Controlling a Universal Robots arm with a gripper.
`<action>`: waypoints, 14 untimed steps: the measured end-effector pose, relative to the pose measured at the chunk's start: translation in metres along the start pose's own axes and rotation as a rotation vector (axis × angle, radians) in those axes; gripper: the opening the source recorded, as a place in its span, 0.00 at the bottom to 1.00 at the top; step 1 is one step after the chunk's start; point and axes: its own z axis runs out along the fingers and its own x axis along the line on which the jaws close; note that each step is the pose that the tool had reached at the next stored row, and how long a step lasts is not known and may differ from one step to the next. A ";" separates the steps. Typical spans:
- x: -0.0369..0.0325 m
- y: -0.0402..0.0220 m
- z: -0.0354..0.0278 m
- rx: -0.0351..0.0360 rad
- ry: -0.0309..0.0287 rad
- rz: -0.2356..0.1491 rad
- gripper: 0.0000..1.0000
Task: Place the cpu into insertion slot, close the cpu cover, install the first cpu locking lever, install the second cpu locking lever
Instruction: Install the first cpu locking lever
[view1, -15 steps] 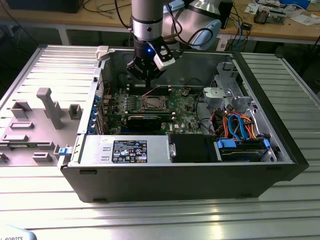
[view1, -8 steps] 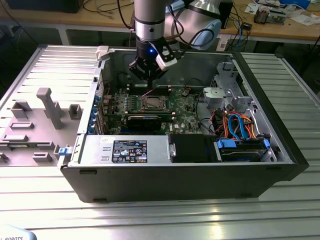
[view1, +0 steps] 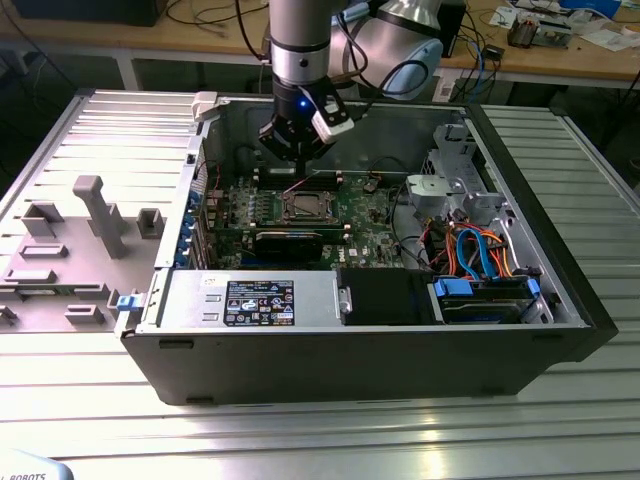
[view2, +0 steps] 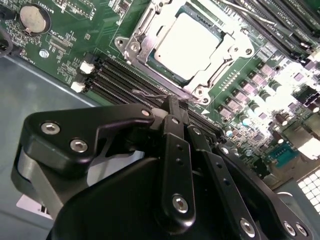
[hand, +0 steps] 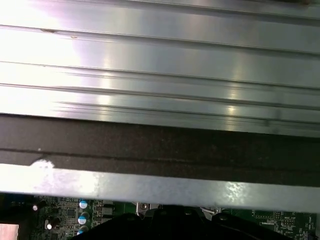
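The cpu (view2: 187, 44) is sitting in the insertion slot (view2: 150, 47) with the cpu cover (view2: 220, 57) lying closed around it. Just beside the socket, the gripper (view2: 172, 102) is holding its closed fingers at a thin wire locking lever (view2: 150, 94), presumably to seat it. The contact point is partly masked.

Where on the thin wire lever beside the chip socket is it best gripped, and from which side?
Probably its bent free end, from above: the wire lever slants up off the socket edge, memory slots crowding its other side, so only the top is open.
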 end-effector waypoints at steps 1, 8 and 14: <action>-0.0005 0.0004 0.0001 0.0000 -0.0001 0.000 0.11; -0.0078 0.0005 0.0012 0.0077 0.0003 0.021 0.11; -0.0128 0.0005 0.0023 0.0081 0.0005 0.023 0.11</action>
